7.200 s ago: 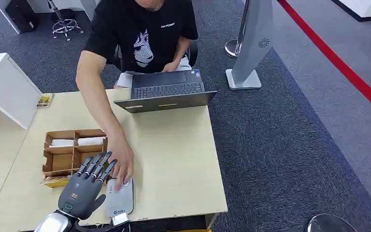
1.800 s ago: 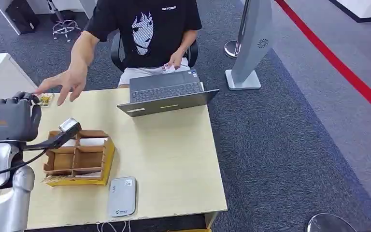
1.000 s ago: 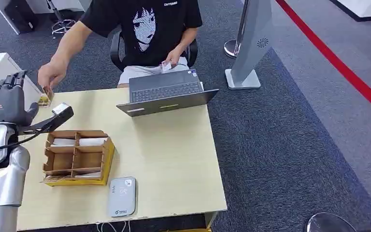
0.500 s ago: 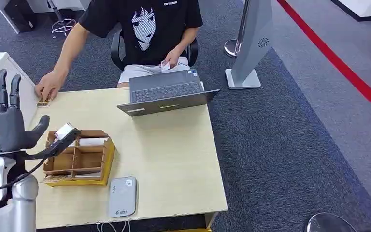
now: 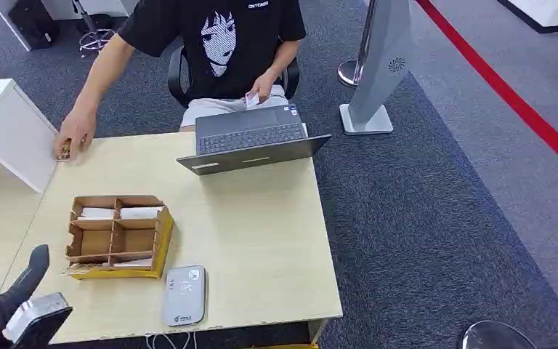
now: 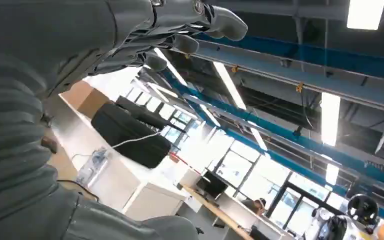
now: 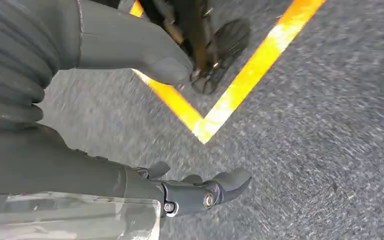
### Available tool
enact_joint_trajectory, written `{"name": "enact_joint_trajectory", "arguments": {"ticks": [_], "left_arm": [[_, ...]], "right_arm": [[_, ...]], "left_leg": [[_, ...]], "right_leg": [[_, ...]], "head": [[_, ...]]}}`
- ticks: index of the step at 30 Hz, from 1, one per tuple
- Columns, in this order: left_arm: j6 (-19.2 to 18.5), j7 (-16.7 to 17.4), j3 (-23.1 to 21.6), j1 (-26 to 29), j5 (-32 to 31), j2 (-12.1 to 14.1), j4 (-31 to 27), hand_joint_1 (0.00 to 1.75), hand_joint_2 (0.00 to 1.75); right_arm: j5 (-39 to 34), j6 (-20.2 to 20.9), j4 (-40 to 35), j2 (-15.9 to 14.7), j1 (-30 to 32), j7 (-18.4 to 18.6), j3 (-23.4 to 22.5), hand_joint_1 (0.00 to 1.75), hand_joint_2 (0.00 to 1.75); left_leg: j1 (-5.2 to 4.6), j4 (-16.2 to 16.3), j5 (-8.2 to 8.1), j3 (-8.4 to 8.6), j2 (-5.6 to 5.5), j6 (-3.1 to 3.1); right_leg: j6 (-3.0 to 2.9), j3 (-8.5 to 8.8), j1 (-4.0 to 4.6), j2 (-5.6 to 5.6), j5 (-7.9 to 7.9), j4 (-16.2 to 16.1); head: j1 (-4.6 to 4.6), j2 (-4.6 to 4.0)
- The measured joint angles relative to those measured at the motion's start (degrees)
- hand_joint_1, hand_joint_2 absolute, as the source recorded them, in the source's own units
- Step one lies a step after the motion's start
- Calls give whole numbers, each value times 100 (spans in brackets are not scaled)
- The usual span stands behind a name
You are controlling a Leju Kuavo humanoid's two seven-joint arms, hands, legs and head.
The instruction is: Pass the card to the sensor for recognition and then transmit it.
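While no card is in either robot hand, the likeliest ones for the task are the white cards (image 5: 94, 214) lying flat in the two far compartments of the cardboard organiser (image 5: 166, 229), their long sides running across the table (image 5: 261, 240) from left to right. I cannot tell whether the small yellowish thing (image 5: 63, 151) at the far left corner, under the person's hand (image 5: 77, 134), is a card as well; the person's other hand holds a small card-like slip (image 5: 250, 99) behind the laptop (image 5: 251, 138). The sensor (image 5: 184, 294), a grey slab, lies flat just beside the organiser's near right corner, close to the table's near edge, its long axis running away from the robot.

The left hand (image 5: 0, 311) sits low at the table's near left corner, thumb raised, apart from everything on the top. From it the organiser lies forward and a little to the right, with the white cards at the box's far side and the sensor further right along the near edge. In the left wrist view its fingers (image 6: 180, 42) are stretched out against the ceiling with nothing between them and the thumb. The right hand (image 7: 80, 172) hangs over the carpet, fingers loosely bent, thumb apart, empty.

My reading: the left hand is much the nearer, and would reach forward over the near compartments to take a card by its long edge
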Motion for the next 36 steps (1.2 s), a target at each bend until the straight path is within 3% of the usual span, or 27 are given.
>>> {"name": "enact_joint_trajectory", "arguments": {"ticks": [4, 7, 10, 16, 21, 26, 31, 36], "left_arm": [[-281, -253, 431, 692, 1111, -304, -131, 0, 175], [-1293, -321, 947, 921, 2517, -430, 145, 0, 175], [-1950, -420, 1507, 982, 3392, -511, 808, 0, 175], [-2786, -670, 2328, 866, 4219, -588, 2265, 0, 175], [-3352, -708, 2980, 604, 4305, -590, 3518, 0, 175], [-3904, -644, 3878, 177, 3828, -548, 4727, 0, 175], [-3899, -631, 4686, -308, 3293, -439, 5844, 0, 175], [-3663, -480, 5340, -752, 3212, -102, 7273, 0, 175]], "right_arm": [[-76, -94, 0, 94, 7, -172, -166, 0, 175], [145, -96, 0, 140, 8, -115, -166, 0, 175], [326, -90, -4, 166, 20, -205, -150, 0, 175], [715, -74, -28, 184, 56, -354, -26, 0, 175], [922, -72, -61, 188, 73, -437, 75, 0, 175], [1071, -70, -72, 188, 76, -337, 105, 0, 175], [1148, -98, -72, 194, 75, -115, 125, 0, 175], [1259, -2, -72, 197, 74, -78, 138, 0, 175]], "left_leg": [[0, 0, -1, 2, 0, 0], [-1, 0, -2, 0, -1, 0], [0, -1, -1, 2, 1, -1], [-1, 0, 0, 3, 0, 0], [-3, 0, 0, 3, 0, 1], [-2, 0, 0, 4, -2, 1], [-2, 0, 1, 2, -5, 2], [-1, 0, 2, 4, -5, 2]], "right_leg": [[1, -3, 0, 2, -2, -1], [1, -4, -1, 0, -3, -2], [1, -4, 0, 2, -3, -2], [2, -2, -1, 1, -3, -2], [2, -1, -2, 1, -2, -4], [2, -2, -2, -1, -2, -4], [2, 0, -1, -6, -2, -4], [0, 2, -1, -6, -1, -3]], "head": [[0, 0], [0, 0], [-4, 0], [0, 0], [-2, 0], [0, 0], [-2, 0], [-2, 0]]}}
